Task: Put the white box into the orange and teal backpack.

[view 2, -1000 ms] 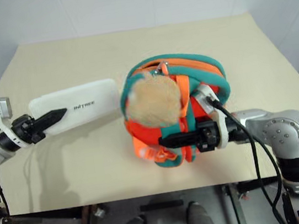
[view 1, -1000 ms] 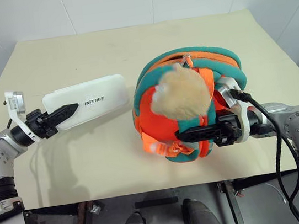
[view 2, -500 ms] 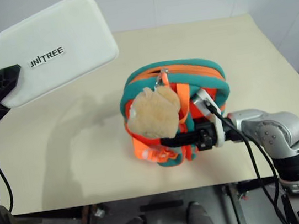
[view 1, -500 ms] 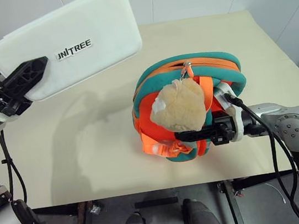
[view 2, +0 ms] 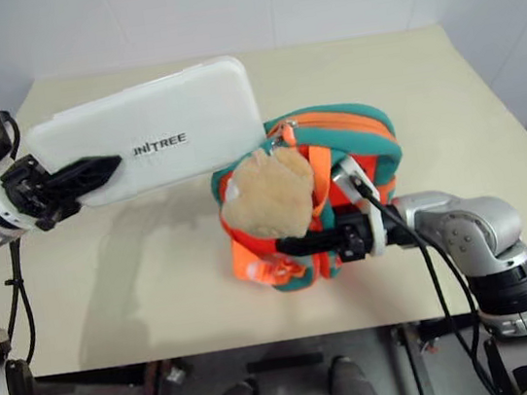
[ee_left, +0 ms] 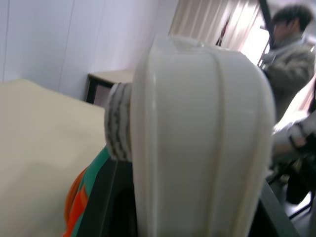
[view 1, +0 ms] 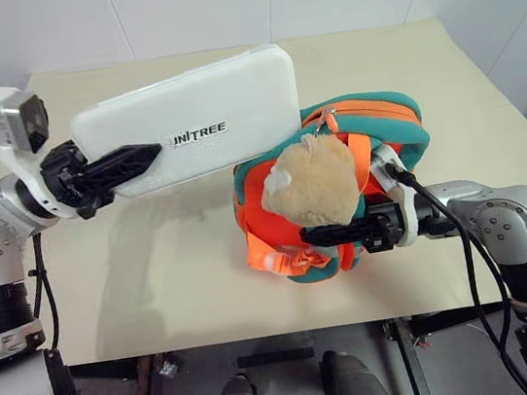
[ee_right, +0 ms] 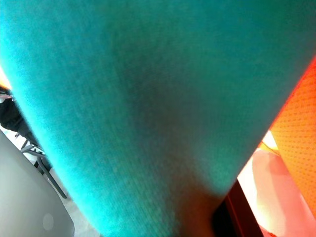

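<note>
A cream-coloured table (view 1: 188, 287) runs across the middle of the frame, with white tiled wall along the top edge. In the head views we see the white box (view 1: 200, 128) held clear of the tabletop in the upper left of centre, its long side running from left to right and its "UNITREE" lettering facing us. The left gripper (view 1: 131, 164) clamps the box's left end, one black finger lying over its face. The box's right end overlaps the top left of the orange and teal backpack (view 1: 386, 126), though we cannot tell whether they touch.

The backpack stands at centre right of the frame, teal rim uppermost, with a tan plush toy (view 1: 312, 181) hanging against its front. The right gripper (view 1: 323, 235) reaches in from the right, low on the backpack just under the toy, its fingers closed narrow on the backpack's fabric. In the left wrist view we look along the box's rounded edge (ee_left: 197, 138); a person (ee_left: 291, 64) stands in the upper right background.
</note>
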You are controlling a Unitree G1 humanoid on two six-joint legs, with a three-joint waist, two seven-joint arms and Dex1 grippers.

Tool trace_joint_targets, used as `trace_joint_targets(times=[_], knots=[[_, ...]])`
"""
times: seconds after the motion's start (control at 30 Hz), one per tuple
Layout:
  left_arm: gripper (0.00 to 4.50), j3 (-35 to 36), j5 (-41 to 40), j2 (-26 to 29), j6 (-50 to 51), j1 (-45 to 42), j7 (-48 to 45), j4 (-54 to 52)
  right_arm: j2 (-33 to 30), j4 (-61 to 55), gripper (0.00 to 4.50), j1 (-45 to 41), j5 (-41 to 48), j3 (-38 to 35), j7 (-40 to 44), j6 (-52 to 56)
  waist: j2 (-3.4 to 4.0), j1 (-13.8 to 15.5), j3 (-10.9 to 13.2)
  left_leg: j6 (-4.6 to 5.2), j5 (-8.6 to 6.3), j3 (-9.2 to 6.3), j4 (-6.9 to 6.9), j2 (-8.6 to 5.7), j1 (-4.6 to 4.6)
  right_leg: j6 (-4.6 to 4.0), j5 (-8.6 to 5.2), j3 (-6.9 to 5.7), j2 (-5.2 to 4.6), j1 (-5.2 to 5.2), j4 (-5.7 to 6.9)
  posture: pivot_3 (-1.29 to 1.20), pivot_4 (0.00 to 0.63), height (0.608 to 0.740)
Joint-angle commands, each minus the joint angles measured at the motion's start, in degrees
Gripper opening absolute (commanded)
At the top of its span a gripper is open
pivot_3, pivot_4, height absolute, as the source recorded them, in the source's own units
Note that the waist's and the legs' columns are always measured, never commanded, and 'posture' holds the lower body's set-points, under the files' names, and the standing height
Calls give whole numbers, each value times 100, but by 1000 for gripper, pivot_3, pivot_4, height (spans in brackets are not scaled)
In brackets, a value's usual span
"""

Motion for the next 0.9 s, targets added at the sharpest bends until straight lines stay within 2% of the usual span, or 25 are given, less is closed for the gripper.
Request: trace_joint_targets(times=[0.03, 0.2, 0.5, 0.6, 0.83, 0.9], knots=[[1267, -175, 584, -38, -651, -283, 22, 249, 37, -229, 92, -3, 100, -107, -29, -5, -2, 8, -1, 0, 0, -1, 0, 0, 0, 0, 0, 0, 0, 0, 0, 0, 150, 740], [1267, -371, 897, 138, -977, -429, -358, 434, 37, -271, 92, 44, 125, -150, -76, 2, -2, -6, -1, 0, 0, 0, 0, -1, -1, 2, 1, 0, -1, 1, -2, 0, 150, 740], [1267, -856, 1140, 740, -479, -666, -1290, 570, 92, -241, 92, 10, 108, -138, -104, -37, -2, -17, -1, 1, -1, 0, -2, 0, -1, 1, 0, 0, 0, -2, 1, 0, 150, 740], [1267, -1042, 1390, 606, -697, -904, -1329, 663, 119, -210, 92, -21, 84, -120, -98, -53, -2, -11, -1, 1, -1, -1, -2, 0, -3, 1, 0, 0, 0, -2, -1, 0, 150, 740], [1267, -1468, 1609, -283, -697, -1349, -959, 307, 246, -157, 92, -92, 36, -60, -116, -85, -2, -1, -1, 1, -1, -1, -2, 0, -5, 3, 0, 0, 0, -2, 0, 0, 150, 740], [1267, -1610, 1683, -363, -653, -1409, -1049, 211, 258, -150, 92, -99, 27, -53, -105, -87, -2, -21, -1, 1, -1, -2, -1, 0, -8, 3, 0, 0, 0, -3, 0, 0, 150, 740]])
